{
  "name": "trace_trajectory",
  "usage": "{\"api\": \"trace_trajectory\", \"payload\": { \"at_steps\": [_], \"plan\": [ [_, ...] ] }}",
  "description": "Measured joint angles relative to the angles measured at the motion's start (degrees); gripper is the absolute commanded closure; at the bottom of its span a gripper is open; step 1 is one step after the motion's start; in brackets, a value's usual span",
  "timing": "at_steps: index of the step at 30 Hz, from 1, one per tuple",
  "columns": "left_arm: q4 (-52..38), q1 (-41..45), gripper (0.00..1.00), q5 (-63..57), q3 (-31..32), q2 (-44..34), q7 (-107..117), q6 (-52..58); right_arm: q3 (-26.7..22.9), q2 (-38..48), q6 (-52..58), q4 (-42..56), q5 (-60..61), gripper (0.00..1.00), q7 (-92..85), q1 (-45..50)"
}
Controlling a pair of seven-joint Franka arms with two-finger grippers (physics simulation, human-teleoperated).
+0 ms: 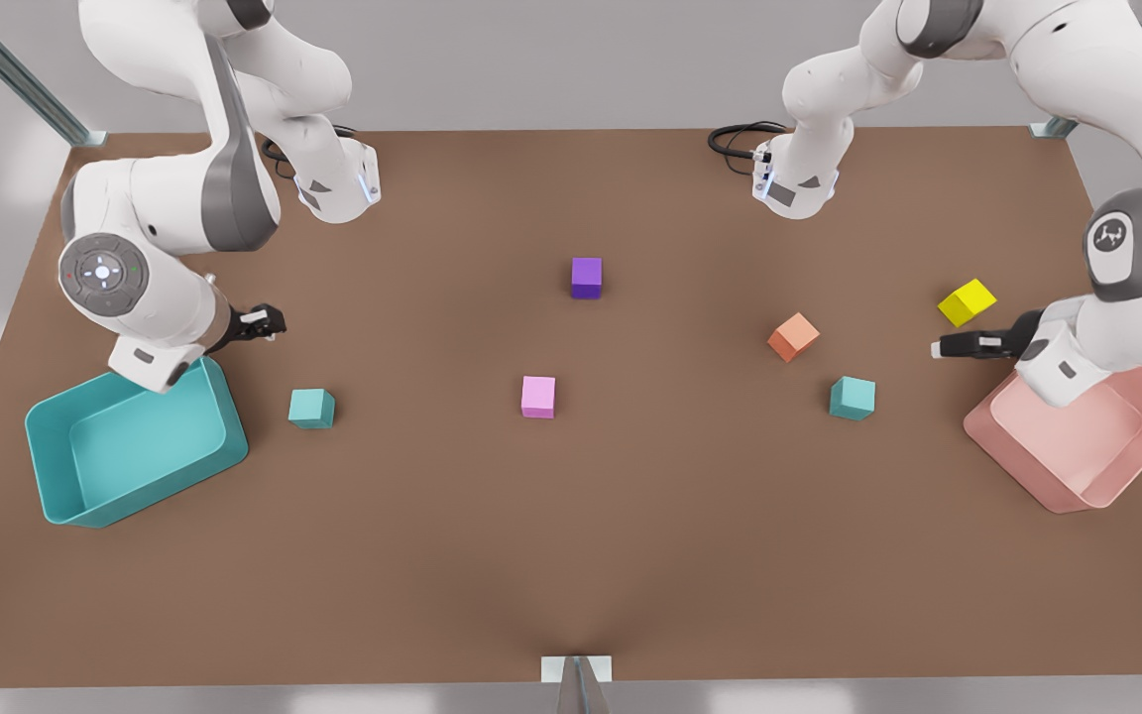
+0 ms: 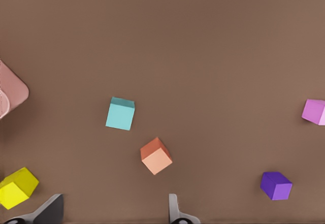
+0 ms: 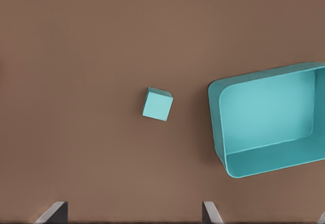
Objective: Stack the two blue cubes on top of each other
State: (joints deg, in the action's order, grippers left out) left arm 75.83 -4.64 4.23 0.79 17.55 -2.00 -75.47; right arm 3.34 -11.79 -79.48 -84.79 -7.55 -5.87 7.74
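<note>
Front view: one blue cube (image 1: 311, 408) lower left beside teal bin (image 1: 135, 442), the other blue cube (image 1: 852, 398) lower right, well apart.

Left wrist view: left gripper (image 2: 109, 211) spread wide, empty; cube (image 2: 120, 114) centre-left, near orange cube (image 2: 156, 155).

Right wrist view: right gripper (image 3: 134, 213) wide apart, empty; cube (image 3: 157, 103) mid-frame. Best lowered squarely over flat faces.
</note>
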Motion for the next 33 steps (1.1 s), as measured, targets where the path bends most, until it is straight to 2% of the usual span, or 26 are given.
{"api": "trace_trajectory", "payload": {
  "at_steps": [1, 2, 3, 6, 12, 16, 20, 33],
  "plan": [
    [7.42, 10.34, 0.0, 0.22, -8.94, -4.11, -0.2, -1.18, -0.24, 0.36, -1.98, -4.82, -0.08, 0.0, -0.01, -0.34],
    [17.35, 12.16, 0.0, -0.07, -6.78, -8.68, -0.3, -4.34, -0.4, 1.23, -4.86, -10.99, -0.12, 0.0, 0.04, -1.54],
    [19.3, 14.33, 0.0, -0.9, -5.4, -10.36, -0.32, -5.72, -0.5, 2.15, -8.38, -17.06, -0.1, 0.0, 0.1, -3.22],
    [16.14, 17.62, 0.0, -2.43, -4.17, -8.91, -0.39, -6.5, -0.69, 1.2, -19.3, -26.81, 0.08, 0.0, 0.57, -6.9],
    [15.61, 15.08, 0.0, -3.34, -4.04, -7.01, -0.5, -5.78, -0.7, -3.85, -38.47, -34.43, 3.24, 0.0, 2.25, -8.57],
    [15.14, 15.26, 0.0, -3.44, -3.92, -6.96, -0.55, -5.12, -0.7, -4.56, -47.68, -37.59, 7.11, 0.0, 3.21, -8.85],
    [14.96, 15.65, 0.0, -3.42, -3.78, -6.95, -0.58, -4.37, -0.7, -4.5, -52.46, -39.34, 8.52, 0.0, 3.98, -9.57],
    [14.78, 14.41, 0.0, -2.62, -4.02, -5.72, -0.62, -3.69, -0.53, -9.15, -56.91, -40.28, 9.99, 0.0, 5.67, -9.33]
  ]
}}
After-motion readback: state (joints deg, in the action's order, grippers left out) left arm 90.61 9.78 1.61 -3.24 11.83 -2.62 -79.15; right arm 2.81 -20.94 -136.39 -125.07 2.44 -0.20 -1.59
